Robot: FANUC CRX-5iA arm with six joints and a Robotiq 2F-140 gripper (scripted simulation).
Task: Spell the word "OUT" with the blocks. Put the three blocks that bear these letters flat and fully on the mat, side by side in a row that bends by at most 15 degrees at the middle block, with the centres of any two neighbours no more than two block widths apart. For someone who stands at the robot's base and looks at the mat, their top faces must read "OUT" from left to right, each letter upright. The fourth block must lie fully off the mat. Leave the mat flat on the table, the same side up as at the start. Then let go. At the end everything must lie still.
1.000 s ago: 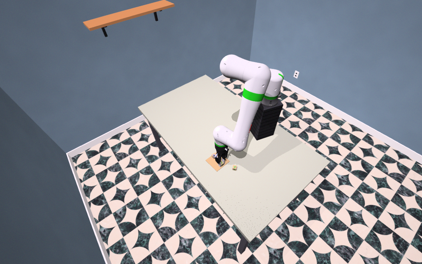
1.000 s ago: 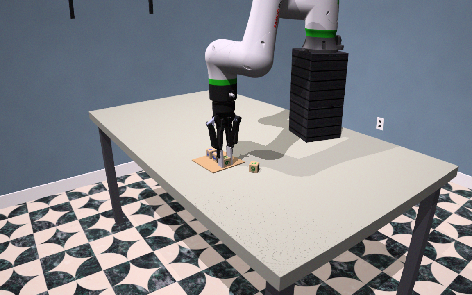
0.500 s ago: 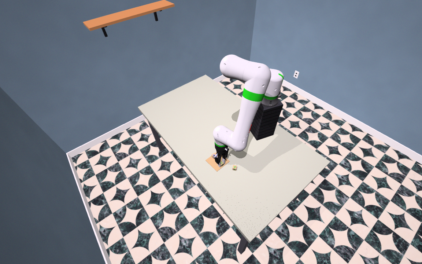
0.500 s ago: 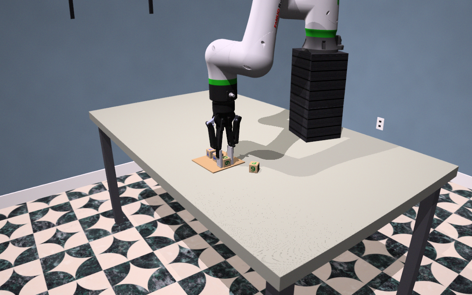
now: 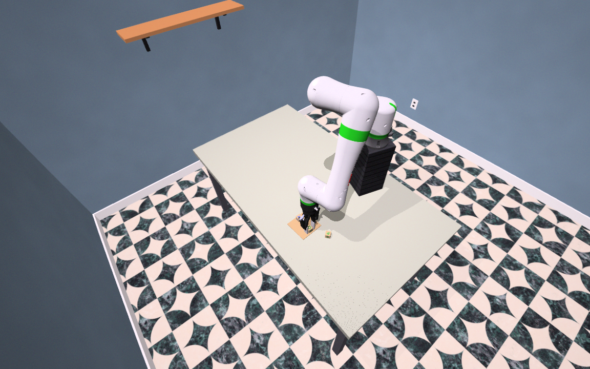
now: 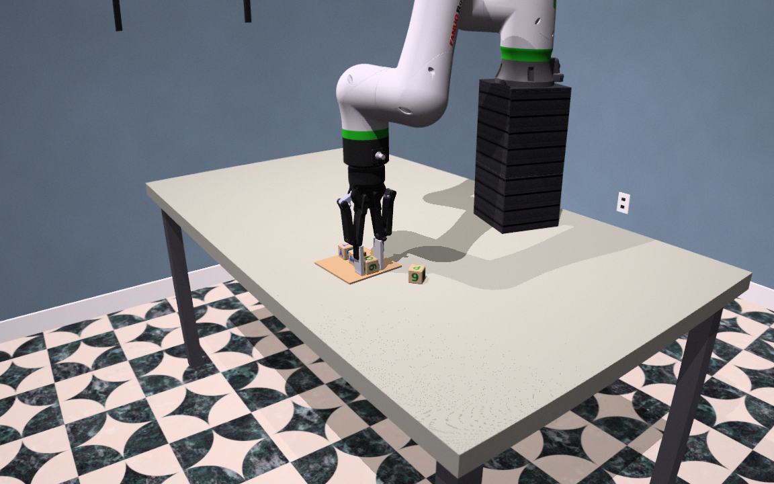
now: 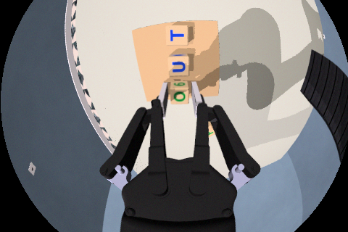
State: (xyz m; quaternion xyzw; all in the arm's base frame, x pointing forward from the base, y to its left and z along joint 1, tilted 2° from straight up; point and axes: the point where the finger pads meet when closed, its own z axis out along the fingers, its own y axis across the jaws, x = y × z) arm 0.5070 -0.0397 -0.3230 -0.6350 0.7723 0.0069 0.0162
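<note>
nearest in the exterior view, the 4th block (image 5: 328,234) (image 6: 416,274) (image 7: 211,130) sits on the table (image 5: 251,160) (image 6: 498,331) (image 7: 109,7), off the mat (image 5: 298,231) (image 6: 341,273) (image 7: 152,58). next, the gripper (image 5: 311,226) (image 6: 369,259) (image 7: 179,88) has its 2 fingers modestly open around the o block (image 6: 371,265) (image 7: 179,97), gripping nothing, a narrow gap on each side. beyond on the mat come the u block (image 6: 352,257) (image 7: 178,66), then the t block (image 6: 342,251) (image 7: 177,35), all 3 in a nearly straight row; farther back stands the dark pedestal (image 5: 373,169) (image 6: 510,180) (image 7: 326,90)
</note>
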